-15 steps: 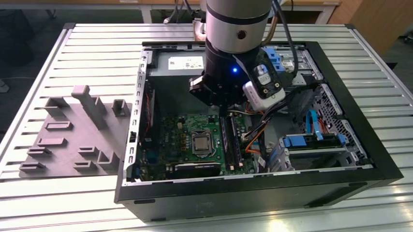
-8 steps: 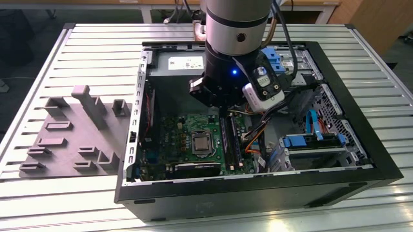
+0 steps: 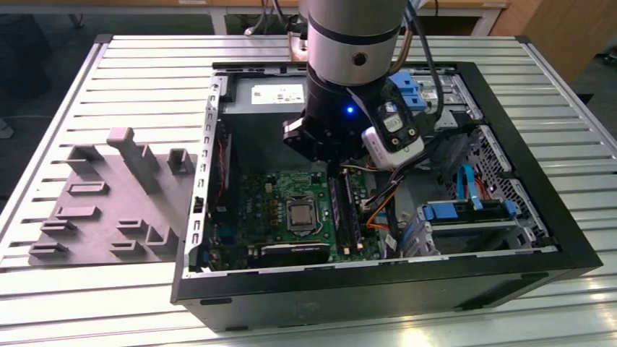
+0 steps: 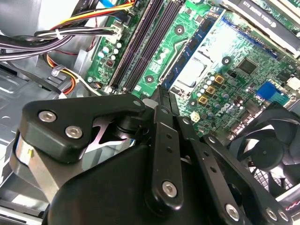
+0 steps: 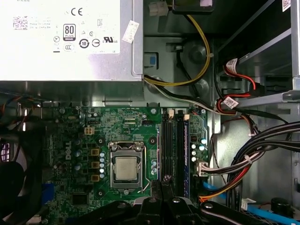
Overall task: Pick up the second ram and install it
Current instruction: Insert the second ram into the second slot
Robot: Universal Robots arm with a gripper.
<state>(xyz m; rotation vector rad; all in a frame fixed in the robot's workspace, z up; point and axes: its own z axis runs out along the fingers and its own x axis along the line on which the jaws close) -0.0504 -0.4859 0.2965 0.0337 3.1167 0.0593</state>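
My gripper [image 4: 161,91] hangs inside the open computer case [image 3: 386,283], just over the near end of the memory slots. In both wrist views its fingertips [image 5: 162,183] are pressed together, so it is shut, with a thin stick sticking out from between them. This thin stick, the second ram [image 3: 337,206], is held by the fingertips [image 5: 165,145]. Another stick with a blue label [image 5: 185,140] sits in a slot a little further over.
The green motherboard [image 3: 260,210] carries a silver processor [image 5: 125,168]. Bundled cables [image 5: 262,150] crowd one side of the slots, and a black fan [image 4: 267,154] sits beyond the board. A grey power supply [image 5: 61,42] fills the case's far end. On the exterior view's left stands a grey fixture [image 3: 115,195] with posts.
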